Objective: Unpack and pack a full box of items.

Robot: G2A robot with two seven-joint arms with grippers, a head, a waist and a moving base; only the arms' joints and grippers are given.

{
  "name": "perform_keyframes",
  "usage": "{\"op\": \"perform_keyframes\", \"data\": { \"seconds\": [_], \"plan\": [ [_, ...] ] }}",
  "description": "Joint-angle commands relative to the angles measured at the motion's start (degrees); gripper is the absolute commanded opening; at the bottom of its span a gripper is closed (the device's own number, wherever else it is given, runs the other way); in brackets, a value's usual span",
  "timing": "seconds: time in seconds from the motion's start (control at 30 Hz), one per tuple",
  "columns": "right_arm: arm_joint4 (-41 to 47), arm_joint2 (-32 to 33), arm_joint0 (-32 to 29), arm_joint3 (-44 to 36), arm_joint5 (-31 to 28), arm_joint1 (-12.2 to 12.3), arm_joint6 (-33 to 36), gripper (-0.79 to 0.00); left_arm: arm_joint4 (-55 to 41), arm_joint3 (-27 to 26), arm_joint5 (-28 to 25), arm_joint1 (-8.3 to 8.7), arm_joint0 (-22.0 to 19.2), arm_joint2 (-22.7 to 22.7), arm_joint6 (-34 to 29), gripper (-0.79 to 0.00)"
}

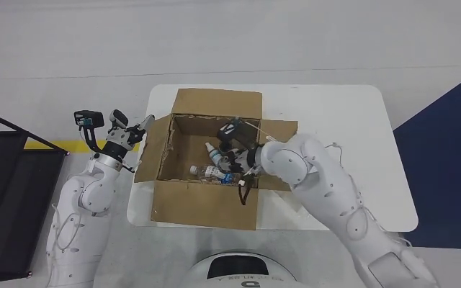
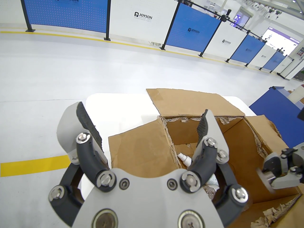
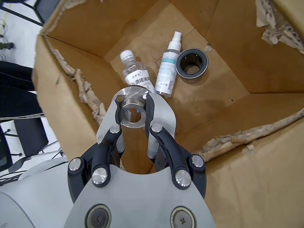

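Cardboard box (image 1: 205, 204), open-topped with all four flaps folded outward, sits on a white table (image 1: 346, 144). Torn paper tape (image 3: 90, 93) hangs ragged along its flap edges. On the box floor lie a clear bottle (image 3: 135, 71) with a white cap, a slim spray bottle (image 3: 169, 65) just beside it, and a black ring (image 3: 192, 63) touching the spray bottle's side.

The right gripper (image 3: 133, 103) hangs inside the box above these items, its pincer pressed onto a shiny metal flange (image 3: 132, 117) with a central bore. The left gripper (image 2: 142, 119) sits outside the box, beside its left flap, with its pincer spread wide and holding nothing.

The metal flange looks dense and smooth, so it could slip; the raised hub is the sensible place to hold it. Both bottles appear light and round and would likely roll, so a grip across the body suits them. The ring looks stiff and could be pinched across its wall.

The flange covers the clear bottle's lower half. From above, the right arm hides part of the box interior. Whether the flange is going in or coming out cannot be told.
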Motion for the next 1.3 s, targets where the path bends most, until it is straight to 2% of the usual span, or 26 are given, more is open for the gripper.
{"op": "perform_keyframes", "data": {
  "seconds": [0.0,0.2,0.47,0.7,0.73,0.77,0.9,0.97,1.0,1.13,1.27],
  "plan": [
    [-1.74,-2.32,1.78,2.7,1.38,-0.55,-0.56,-0.785,0.0,0.0,0.0,0.0,0.0,0.0,0.0,0.0],
    [-7.94,-6.79,5.66,7.48,5.8,-1.79,0.65,-0.785,0.0,0.0,0.0,0.0,0.0,0.0,0.0,0.0],
    [-12.55,-12.14,9.91,13.34,8.51,-3.72,4.93,-0.785,0.0,0.0,0.0,0.0,0.0,0.0,0.0,0.0],
    [-17.24,-14.69,12.78,17.68,13.94,-5.62,3.47,-0.785,0.0,0.0,0.0,0.0,0.0,0.0,0.0,0.0],
    [-17.74,-14.95,13.12,18.29,14.54,-5.87,3.4,-0.751,0.0,0.0,0.0,0.0,0.0,0.0,0.0,0.0],
    [-18.01,-15.23,13.36,18.77,14.87,-6.13,3.41,-0.588,0.0,0.0,0.0,0.0,0.0,0.0,0.0,0.0],
    [-19.1,-16.15,14.2,20.66,15.56,-7.02,4.04,-0.419,0.0,0.0,0.0,0.0,0.0,0.0,0.0,0.0],
    [-19.3,-16.37,14.35,21.11,15.69,-7.39,4.18,-0.369,0.0,0.0,0.0,0.0,0.0,0.0,0.0,0.0],
    [-19.39,-16.41,14.36,21.13,15.66,-7.53,4.28,-0.302,0.0,0.0,0.0,0.0,0.0,0.0,0.0,0.0],
    [-18.39,-14.42,13.68,18.34,15.14,-7.46,4.09,-0.28,0.0,0.0,0.0,0.0,0.0,0.0,0.0,0.0],
    [-15.46,-8.26,9.86,8.95,12.6,-5.88,2.94,-0.305,0.0,0.0,0.0,0.0,0.0,0.0,0.0,0.0]
  ]
}}
